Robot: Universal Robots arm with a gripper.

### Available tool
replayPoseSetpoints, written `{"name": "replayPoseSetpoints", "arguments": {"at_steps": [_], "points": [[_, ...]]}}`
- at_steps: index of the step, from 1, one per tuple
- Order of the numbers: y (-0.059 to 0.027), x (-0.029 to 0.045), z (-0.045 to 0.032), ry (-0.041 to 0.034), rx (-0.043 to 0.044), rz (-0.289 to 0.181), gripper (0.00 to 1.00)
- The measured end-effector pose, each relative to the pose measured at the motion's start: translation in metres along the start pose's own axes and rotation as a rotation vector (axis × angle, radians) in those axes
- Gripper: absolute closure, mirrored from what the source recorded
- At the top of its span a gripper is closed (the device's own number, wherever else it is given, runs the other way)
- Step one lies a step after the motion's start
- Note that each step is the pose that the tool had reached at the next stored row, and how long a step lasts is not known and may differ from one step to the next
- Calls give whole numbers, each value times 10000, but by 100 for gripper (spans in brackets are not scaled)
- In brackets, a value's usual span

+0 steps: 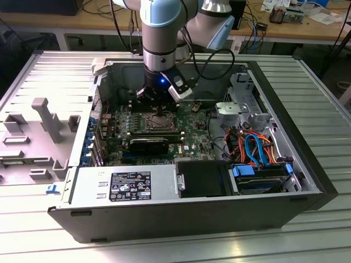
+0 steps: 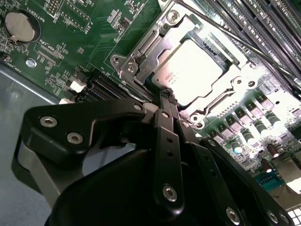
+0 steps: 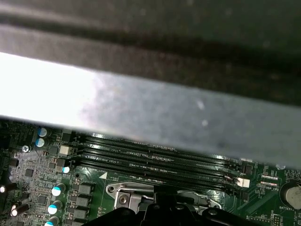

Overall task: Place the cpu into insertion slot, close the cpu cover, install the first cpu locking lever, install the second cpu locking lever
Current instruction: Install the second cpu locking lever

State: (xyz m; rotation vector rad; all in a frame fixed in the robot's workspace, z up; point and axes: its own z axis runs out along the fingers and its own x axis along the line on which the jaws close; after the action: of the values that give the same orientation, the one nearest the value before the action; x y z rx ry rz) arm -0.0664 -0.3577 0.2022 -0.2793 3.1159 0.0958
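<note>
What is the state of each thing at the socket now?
cpu: seated in the insertion slot.
cpu cover: closed flat over the cpu.
hand: shut, its tip at the cover's edge.
computer case: lying open.

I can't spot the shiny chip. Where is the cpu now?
The cpu lies in the insertion slot on the green board, framed by the cpu cover, beside the long black memory slots. In the second wrist view the claw is right at its edge.
</note>
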Motion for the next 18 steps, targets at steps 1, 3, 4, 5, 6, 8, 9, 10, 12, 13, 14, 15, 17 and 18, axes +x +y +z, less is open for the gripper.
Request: {"name": "replayPoseSetpoints", "arguments": {"at_steps": [1,3,4,5,6,8,9,10,12,13,14,15,17,18], "points": [[0,0,0,0,0,0,89],[0,0,0,0,0,0,89],[0,0,0,0,0,0,89],[0,0,0,0,0,0,89],[0,0,0,0,0,0,89],[0,0,0,0,-1,0,89],[0,0,0,0,-1,1,89],[0,0,0,0,0,1,89],[0,0,0,0,0,0,89],[0,0,0,0,-1,0,89],[0,0,0,0,0,0,89],[0,0,0,0,-1,0,89],[0,0,0,0,0,0,89],[0,0,0,0,0,0,89]]}}
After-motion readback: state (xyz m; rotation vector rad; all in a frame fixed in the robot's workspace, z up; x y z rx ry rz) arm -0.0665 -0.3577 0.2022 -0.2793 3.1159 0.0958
